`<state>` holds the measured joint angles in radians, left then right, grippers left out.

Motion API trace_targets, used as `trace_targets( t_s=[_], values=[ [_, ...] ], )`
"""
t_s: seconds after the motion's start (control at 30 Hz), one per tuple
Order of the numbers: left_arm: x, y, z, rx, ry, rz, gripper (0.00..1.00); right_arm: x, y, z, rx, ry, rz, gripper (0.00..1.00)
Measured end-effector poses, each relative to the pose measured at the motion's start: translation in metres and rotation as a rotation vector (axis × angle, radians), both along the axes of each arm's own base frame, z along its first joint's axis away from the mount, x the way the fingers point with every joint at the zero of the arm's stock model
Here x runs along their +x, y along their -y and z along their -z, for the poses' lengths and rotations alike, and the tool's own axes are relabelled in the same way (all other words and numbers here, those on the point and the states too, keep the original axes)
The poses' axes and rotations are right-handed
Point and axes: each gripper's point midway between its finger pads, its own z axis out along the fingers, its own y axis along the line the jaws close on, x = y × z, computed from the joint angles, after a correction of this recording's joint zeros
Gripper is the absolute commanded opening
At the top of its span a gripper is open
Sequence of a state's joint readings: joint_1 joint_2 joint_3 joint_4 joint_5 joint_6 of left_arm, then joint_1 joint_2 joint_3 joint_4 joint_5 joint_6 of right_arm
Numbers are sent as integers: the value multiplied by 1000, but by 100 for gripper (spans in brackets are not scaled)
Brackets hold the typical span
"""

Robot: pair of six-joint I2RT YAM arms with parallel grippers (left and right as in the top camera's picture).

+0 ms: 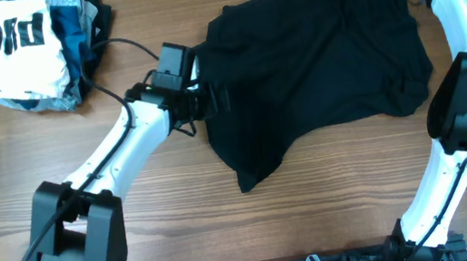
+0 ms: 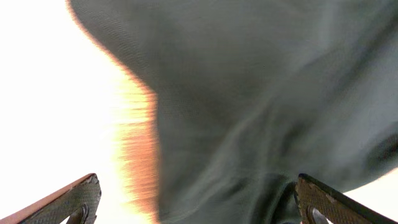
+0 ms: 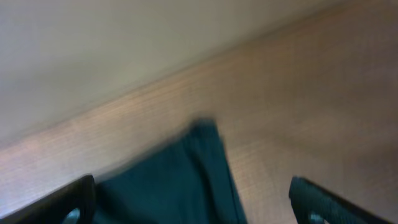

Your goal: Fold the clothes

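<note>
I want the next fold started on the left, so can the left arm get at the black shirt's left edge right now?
Probably yes. The left gripper is open right at the left edge of the black shirt. Cloth shows between its fingers in the wrist view, and nothing seems to lie in the way.

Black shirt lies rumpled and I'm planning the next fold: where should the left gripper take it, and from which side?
Pinch the shirt at its left edge, coming in low from the left. That edge lies on the bare table with nothing beside it, and in the left wrist view it sits between the open fingers of the left gripper, so little repositioning is probably needed.
</note>
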<state>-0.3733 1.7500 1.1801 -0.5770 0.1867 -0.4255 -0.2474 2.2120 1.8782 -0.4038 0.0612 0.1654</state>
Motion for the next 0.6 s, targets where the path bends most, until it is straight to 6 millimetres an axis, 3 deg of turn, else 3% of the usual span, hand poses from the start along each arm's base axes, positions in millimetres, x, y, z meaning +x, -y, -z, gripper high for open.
trace_targets(
  t_s=[0.07, 0.13, 0.37, 0.47, 0.6],
  values=[
    [1, -15, 1, 13, -20, -23, 100, -20, -6, 9, 27, -92, -4, 100],
    [7, -30, -1, 17, -26, -57, 100, -41, -15, 4, 62, -161, -19, 100],
    [51, -75, -19, 19, 123, -102, 99, -112, -69, -59, 231, -256, -132, 94],
    [59, -82, -21, 20, 155, -90, 94, -135, -87, -55, 286, -345, -158, 94],
    [58, -70, -10, -13, 138, -1, 92, -155, -102, -44, 333, -443, -172, 93]
  ],
)
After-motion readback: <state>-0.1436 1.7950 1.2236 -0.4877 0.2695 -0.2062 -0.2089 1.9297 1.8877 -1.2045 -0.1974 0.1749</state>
